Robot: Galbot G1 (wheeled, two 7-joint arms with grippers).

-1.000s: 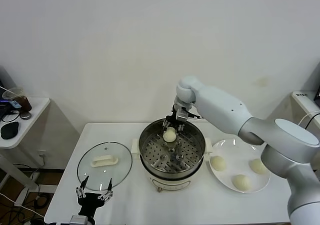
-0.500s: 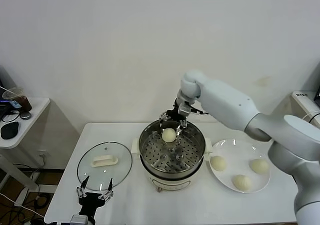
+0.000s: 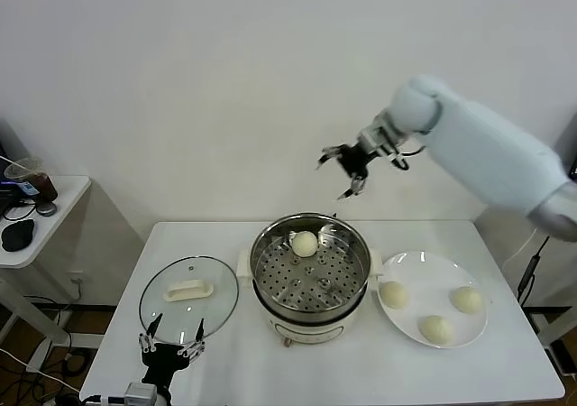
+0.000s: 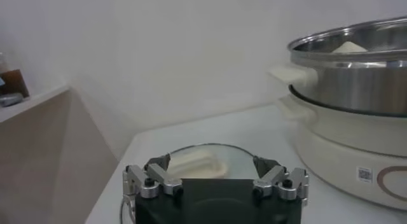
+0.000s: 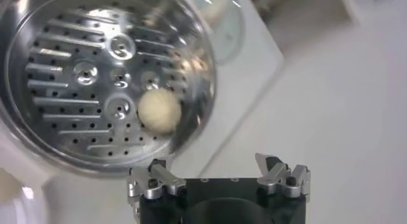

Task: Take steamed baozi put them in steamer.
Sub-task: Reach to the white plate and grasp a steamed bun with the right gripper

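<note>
Your right gripper (image 3: 350, 167) hangs high above the far rim of the steamer (image 3: 310, 276), claws spread wide and holding nothing. One baozi (image 3: 305, 243) already sits on the perforated tray, at the far side of the pot. The relation that matters for the next move: the other three lie on the white plate (image 3: 406, 266) to the right of the steamer, so from your open claw they are down, nearer to you and further right (the closest one (image 3: 392, 293) sits just beside the pot). The buns are round, so no long axis to line up with. Your left gripper (image 3: 169, 350) waits open at the near left, by the glass lid (image 3: 187, 296), and the right arm looks better placed for the plate
</note>
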